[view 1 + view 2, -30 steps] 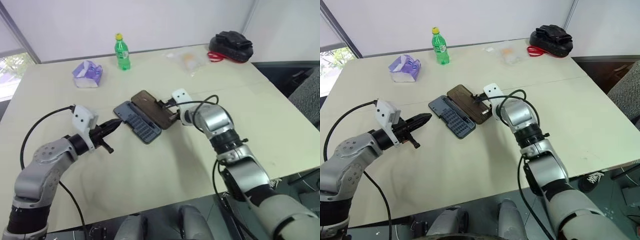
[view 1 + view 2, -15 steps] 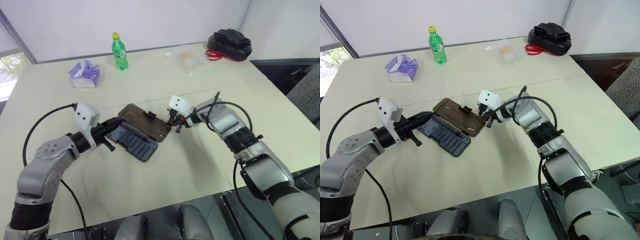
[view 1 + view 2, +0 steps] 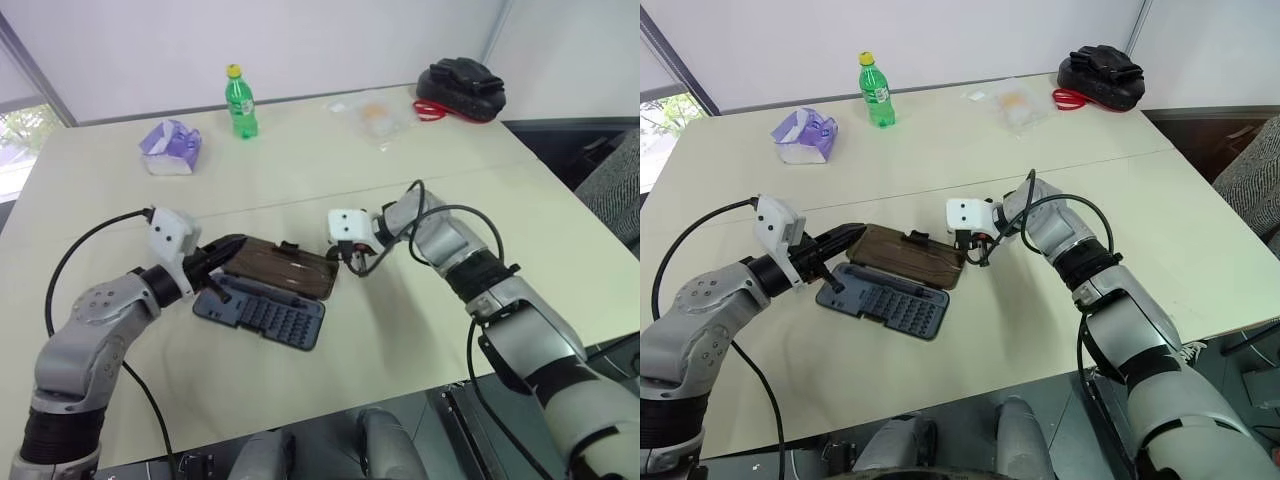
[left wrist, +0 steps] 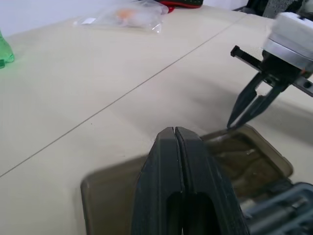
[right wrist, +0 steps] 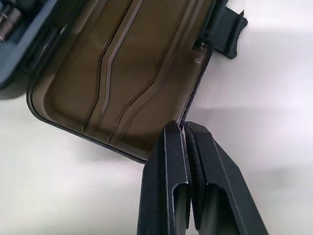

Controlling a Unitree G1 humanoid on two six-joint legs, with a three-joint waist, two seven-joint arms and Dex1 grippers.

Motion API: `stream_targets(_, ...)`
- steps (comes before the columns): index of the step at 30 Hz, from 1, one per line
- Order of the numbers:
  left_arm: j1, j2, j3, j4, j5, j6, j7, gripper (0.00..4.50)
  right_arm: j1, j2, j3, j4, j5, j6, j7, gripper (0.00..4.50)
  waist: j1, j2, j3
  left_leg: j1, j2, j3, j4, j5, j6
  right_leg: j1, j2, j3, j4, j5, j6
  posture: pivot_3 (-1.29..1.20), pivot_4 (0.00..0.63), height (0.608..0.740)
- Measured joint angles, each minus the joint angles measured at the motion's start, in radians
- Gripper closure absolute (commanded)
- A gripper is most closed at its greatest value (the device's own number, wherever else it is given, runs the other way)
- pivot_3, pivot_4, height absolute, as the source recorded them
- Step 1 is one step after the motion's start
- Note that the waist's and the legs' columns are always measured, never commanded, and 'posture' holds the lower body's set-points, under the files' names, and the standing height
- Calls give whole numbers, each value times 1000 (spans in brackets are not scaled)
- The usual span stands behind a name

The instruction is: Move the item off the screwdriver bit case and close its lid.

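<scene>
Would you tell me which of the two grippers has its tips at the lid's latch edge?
The right gripper: its shut tips meet the lid rim beside the black latch tab; the left gripper sits at the opposite end.

left gripper [image 3: 232, 243]: jaws closed, level | right gripper [image 3: 345, 262]: jaws closed, angled down

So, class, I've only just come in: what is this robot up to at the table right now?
The robot is working on closing the screwdriver bit case. The case lies open on the table, its smoky-brown lid folded fully back beside the blue-grey base. The right gripper, fingers shut, sits at the lid's end beside the black latch tab. The left gripper, also shut, is at the lid's other end. Nothing sits on the case; the lid is not yet closed.
</scene>
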Motion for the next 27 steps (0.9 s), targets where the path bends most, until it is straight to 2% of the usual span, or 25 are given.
stream_targets(7,0,0,0,-2,-2,1,3,4500,-13,-15,20,66,-79,-318,14,4491,0,0,0,0,0,0,0,0,0,0,0,0,0,0,0,0,150,740)
stream_targets(9,0,-1,0,-3,-2,2,5,4500,-13,-13,32,79,-97,-355,16,4491,0,0,0,0,0,0,1,0,0,0,0,0,0,0,0,0,150,740)
stream_targets(15,-4,-12,-2,-3,-2,3,11,4500,-14,18,17,76,-84,-226,39,4491,2,0,0,0,0,0,2,0,0,1,0,0,0,0,0,0,150,740)
stream_targets(20,-8,-12,-4,-3,-1,3,11,4500,-13,43,-51,41,-33,48,71,4491,3,0,0,-1,0,-1,2,0,0,1,0,0,0,0,0,0,150,740)
stream_targets(23,-10,-12,-6,-2,0,3,10,4500,-14,51,-91,-10,10,198,96,3636,2,1,1,-1,0,-1,2,0,0,0,0,0,0,0,0,0,150,740)
stream_targets(27,-12,-13,-10,-1,1,3,5,4500,-11,51,-143,-126,65,403,95,1586,3,1,1,-2,0,-1,2,0,0,-1,0,0,1,0,0,0,150,740)
